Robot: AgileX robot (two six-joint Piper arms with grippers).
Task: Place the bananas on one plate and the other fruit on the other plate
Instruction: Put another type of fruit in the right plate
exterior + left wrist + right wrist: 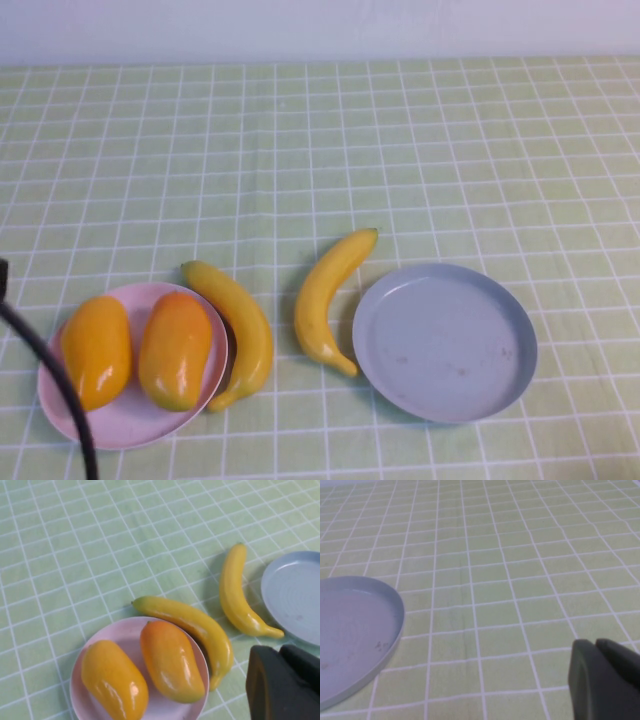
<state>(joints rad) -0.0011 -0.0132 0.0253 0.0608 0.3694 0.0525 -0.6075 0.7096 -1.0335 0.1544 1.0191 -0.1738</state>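
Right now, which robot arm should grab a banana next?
Probably the right. Both bananas, one beside the pink plate and one beside the empty grey-blue plate, still lie on the cloth. The right gripper, shut, sits by that plate; the left gripper, shut, hangs above the mangoes.

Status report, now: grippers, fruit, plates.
Left gripper shut, empty, raised near the pink plate. Right gripper shut, empty, beside the grey-blue plate. Both mangoes plated; both bananas on the cloth. Nothing blocking.

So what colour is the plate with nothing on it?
Grey-blue plate, clearest from the high view.
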